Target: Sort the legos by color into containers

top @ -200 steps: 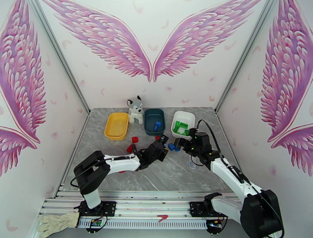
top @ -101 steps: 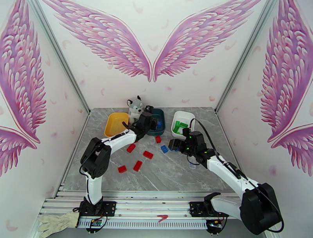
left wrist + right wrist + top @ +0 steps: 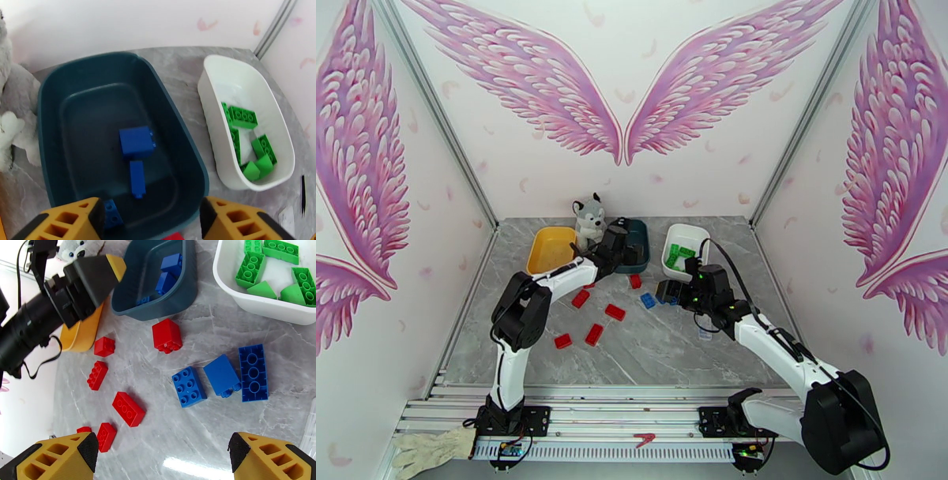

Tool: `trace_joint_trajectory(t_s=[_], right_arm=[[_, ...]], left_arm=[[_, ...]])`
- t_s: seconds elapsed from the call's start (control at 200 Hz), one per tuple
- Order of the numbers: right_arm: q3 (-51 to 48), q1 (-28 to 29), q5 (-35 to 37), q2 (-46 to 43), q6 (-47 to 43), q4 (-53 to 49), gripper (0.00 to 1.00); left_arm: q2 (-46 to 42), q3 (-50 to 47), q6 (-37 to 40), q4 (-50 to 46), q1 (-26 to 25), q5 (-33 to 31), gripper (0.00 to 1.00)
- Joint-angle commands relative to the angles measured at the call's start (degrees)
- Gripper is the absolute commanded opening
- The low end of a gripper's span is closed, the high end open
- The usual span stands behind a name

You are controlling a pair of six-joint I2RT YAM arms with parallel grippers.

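l gripper [image 3: 150,215] now open over teal tray [image 3: 42,114].

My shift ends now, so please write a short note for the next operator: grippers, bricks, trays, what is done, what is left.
Left gripper: open, empty, over the teal tray.
Right gripper: open, empty, above the table.
Done: blue bricks in the teal tray; green bricks in the white tray.
Left: three loose blue bricks and the red bricks lie on the table; the yellow tray looks empty.
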Motion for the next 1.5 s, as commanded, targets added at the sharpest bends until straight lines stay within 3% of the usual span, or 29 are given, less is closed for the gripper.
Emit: trace_joint_trajectory(t_s=[0.0, 0.36, 0.78, 1.495], right_arm=[[1.0, 0.3, 0.9, -0.2, -0.6, 0.5, 0.95], [0.5, 0.3, 2.2, -1.2, -0.5, 0.2, 0.96], [0.4, 0.3, 2.2, -0.8, -0.4, 0.5, 0.95], [0.7, 0.3, 2.0, -0.5, -0.3, 0.2, 0.95]], left_arm=[[-7.0, -3.7, 2.2, 1.8, -2.7, -2.5, 0.71], [-14.0, -14.5, 3.6, 0.7, -9.8, -7.1, 0.71], [-14.5, -27.4, 1.8, 6.0, -11.2, 2.6, 0.73], [2.6, -9.0, 8.8, -3.4, -13.1, -3.2, 0.79]])
